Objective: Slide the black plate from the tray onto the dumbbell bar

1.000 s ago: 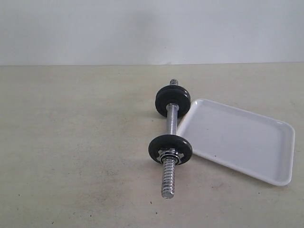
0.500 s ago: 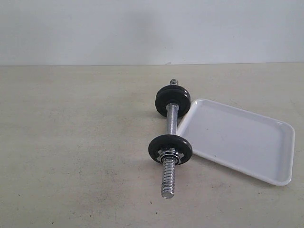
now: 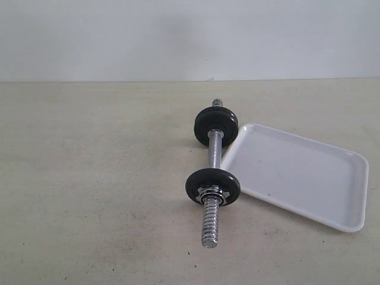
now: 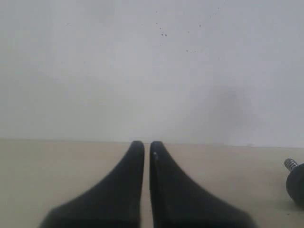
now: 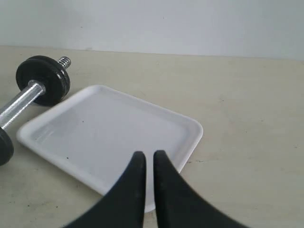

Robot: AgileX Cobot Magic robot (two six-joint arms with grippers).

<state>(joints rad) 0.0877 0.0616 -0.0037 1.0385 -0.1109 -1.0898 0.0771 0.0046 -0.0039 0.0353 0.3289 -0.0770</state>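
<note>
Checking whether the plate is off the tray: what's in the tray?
Nothing lies in the tray: just bare white floor and a tiny dark speck. All three black discs sit on the bar. The right gripper covers part of its rim in the wrist view only.

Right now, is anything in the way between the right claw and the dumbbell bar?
Yes. The white tray lies flat between the shut right gripper and the dumbbell bar. It is low, so the gripper could probably pass over it.
</note>
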